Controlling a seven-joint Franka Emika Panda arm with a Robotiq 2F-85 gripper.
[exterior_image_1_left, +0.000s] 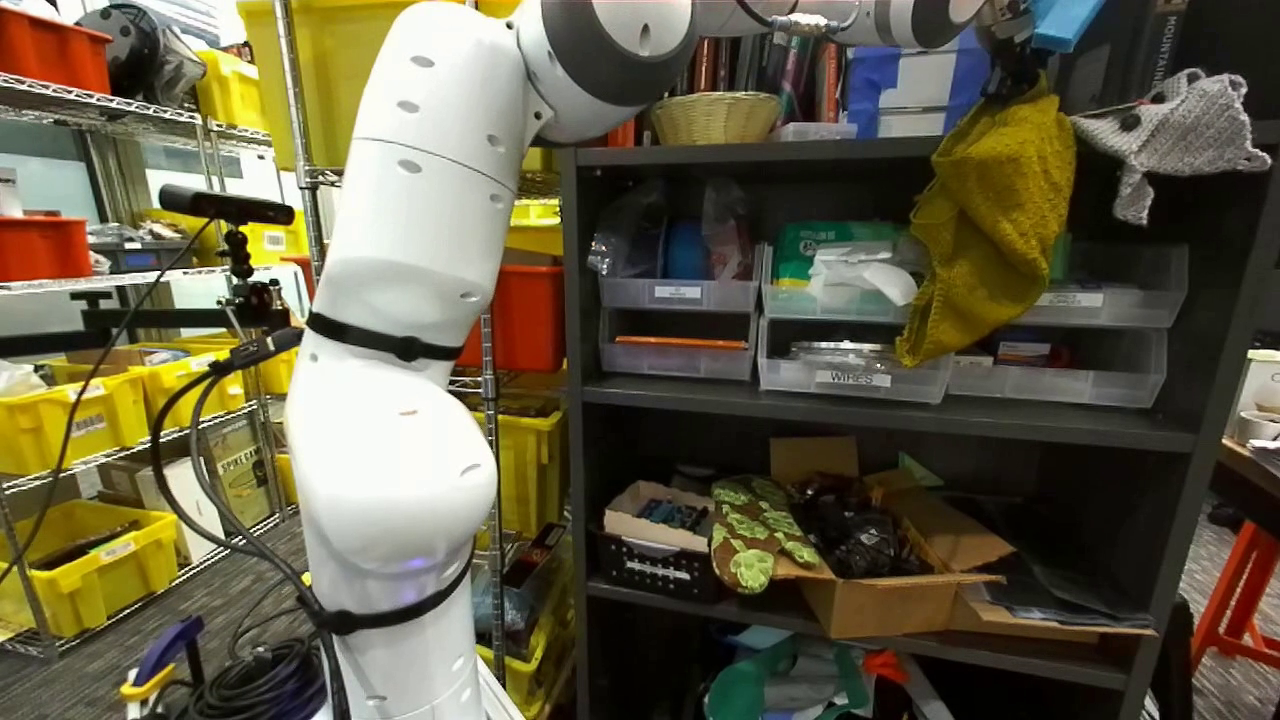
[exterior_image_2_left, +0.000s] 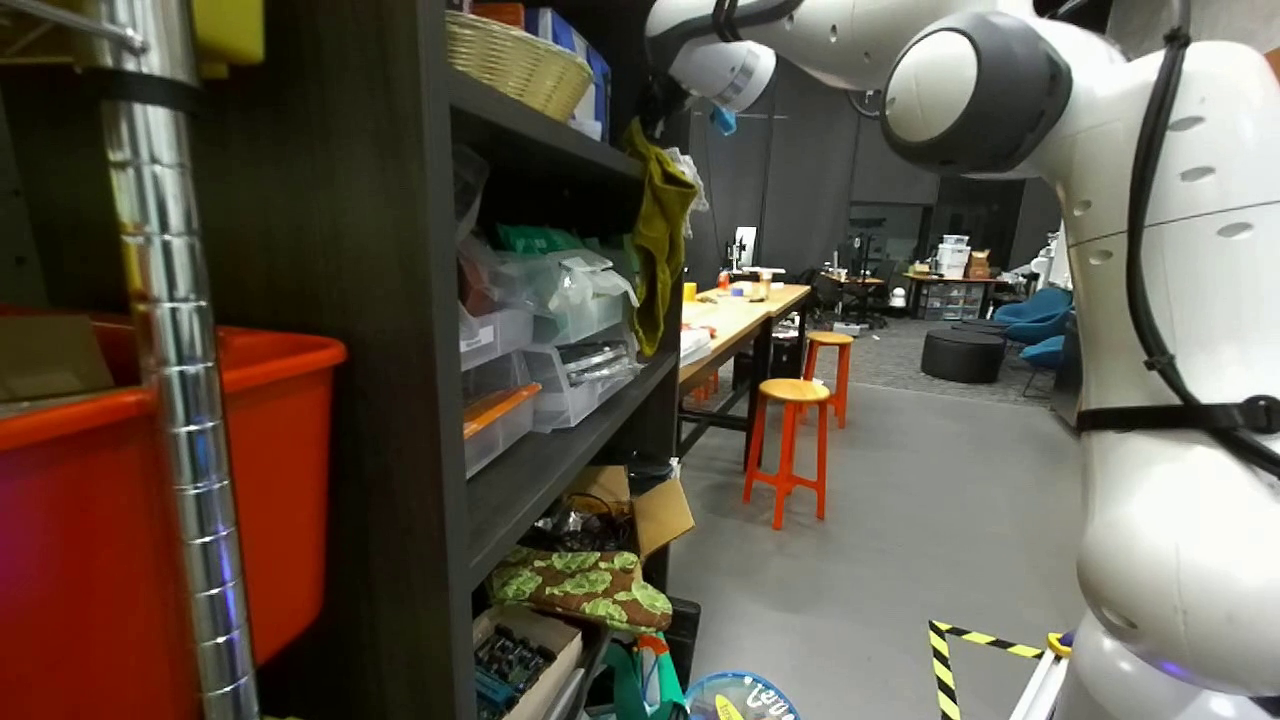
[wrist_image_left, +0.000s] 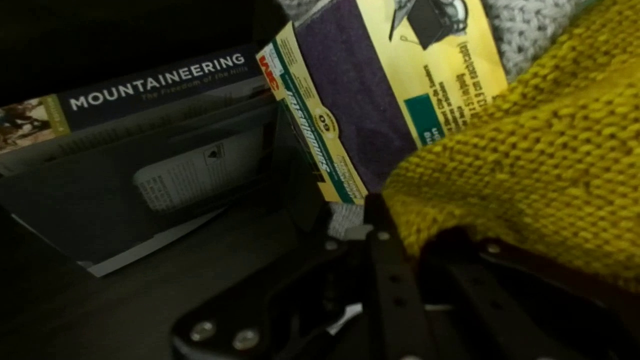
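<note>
My gripper (exterior_image_1_left: 1012, 82) is at the top of the dark shelf unit, shut on a mustard-yellow knitted cloth (exterior_image_1_left: 1000, 210). The cloth hangs down in front of the clear drawers in both exterior views. In the wrist view, the yellow cloth (wrist_image_left: 540, 165) bunches between and over the fingers of the gripper (wrist_image_left: 412, 230), hiding part of the right one. A grey knitted piece (exterior_image_1_left: 1180, 135) droops over the top shelf's edge beside it. Within the wrist view, a yellow-and-green sandpaper pack (wrist_image_left: 355, 100) lies just beyond the fingertips, on grey knit (wrist_image_left: 530, 30).
A mountaineering book (wrist_image_left: 150, 90) stands left of the fingers in the wrist view. On the top shelf sit a wicker basket (exterior_image_1_left: 715, 118) and a blue-and-white box (exterior_image_1_left: 915, 85). Below are clear drawers (exterior_image_1_left: 855, 380), an open cardboard box (exterior_image_1_left: 890, 605) and a leaf-patterned mitt (exterior_image_1_left: 755, 530).
</note>
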